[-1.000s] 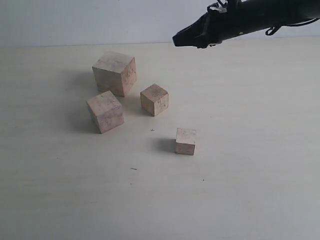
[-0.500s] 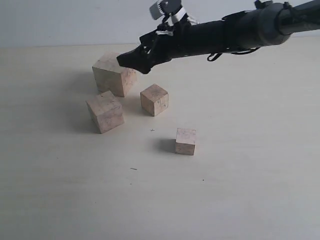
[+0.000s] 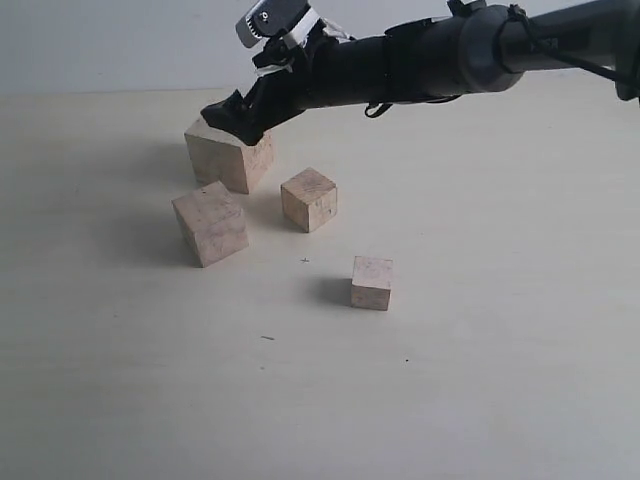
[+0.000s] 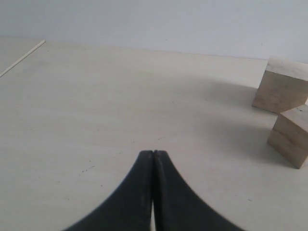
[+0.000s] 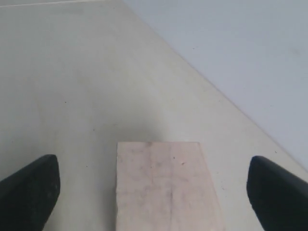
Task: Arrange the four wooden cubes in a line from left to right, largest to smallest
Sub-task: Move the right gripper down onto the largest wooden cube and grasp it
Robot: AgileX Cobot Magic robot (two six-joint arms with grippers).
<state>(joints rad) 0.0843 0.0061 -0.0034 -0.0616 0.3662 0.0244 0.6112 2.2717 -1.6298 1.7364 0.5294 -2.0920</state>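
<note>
Four wooden cubes stand on the pale table (image 3: 480,400). The largest cube (image 3: 226,166) is at the back left, with the second largest (image 3: 210,223) in front of it. A smaller cube (image 3: 309,199) sits right of them, and the smallest (image 3: 371,282) lies nearest the front. My right gripper (image 3: 232,122) reaches across from the right and hovers open over the largest cube. In the right wrist view that cube (image 5: 163,187) lies between the spread fingers (image 5: 31,190), untouched. My left gripper (image 4: 153,154) is shut and empty.
The black right arm (image 3: 450,55) spans the back of the scene above the table. A pale wall (image 3: 100,40) bounds the far edge. Bare tabletop extends in front of and to the right of the cubes.
My right arm has swung from the back right leftward and down to above the largest cube, and its jaws have opened. The cubes have not moved.
</note>
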